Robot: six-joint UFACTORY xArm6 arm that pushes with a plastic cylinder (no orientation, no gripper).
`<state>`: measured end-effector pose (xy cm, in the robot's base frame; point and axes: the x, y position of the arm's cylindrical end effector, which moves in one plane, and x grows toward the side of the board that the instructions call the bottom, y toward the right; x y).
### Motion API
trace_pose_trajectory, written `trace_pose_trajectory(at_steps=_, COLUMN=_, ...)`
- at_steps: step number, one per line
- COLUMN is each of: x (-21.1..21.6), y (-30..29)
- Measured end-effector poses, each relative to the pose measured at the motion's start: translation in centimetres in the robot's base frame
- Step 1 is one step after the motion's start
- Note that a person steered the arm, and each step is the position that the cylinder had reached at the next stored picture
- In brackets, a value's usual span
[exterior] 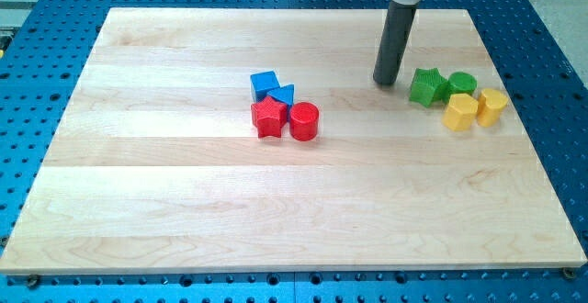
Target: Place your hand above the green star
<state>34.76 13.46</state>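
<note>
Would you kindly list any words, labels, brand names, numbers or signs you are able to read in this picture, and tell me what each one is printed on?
None: no readable text anywhere in the camera view.
The wooden board, the blue perforated table, the dark rod ending in my tip and the blocks, such as the green star just to the view's right of the tip, all carry no lettering.

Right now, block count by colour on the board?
Blue: 2, a cube and a triangle
Red: 2, a star and a cylinder
Green: 2, a star and a cylinder
Yellow: 2, one nearer the green star, one at the view's right
Total: 8
My tip sits just to the view's left of the green star.
</note>
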Motion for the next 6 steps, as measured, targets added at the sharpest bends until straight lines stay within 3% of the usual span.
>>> trace_pose_trajectory(at_steps=1, x=-2.6, y=0.1)
trace_pose_trajectory(at_steps=4, x=-5.0, y=4.2)
trace_pose_trajectory(at_steps=5, x=-9.2, y=12.3)
trace_pose_trajectory(at_steps=6, x=-9.7, y=18.5)
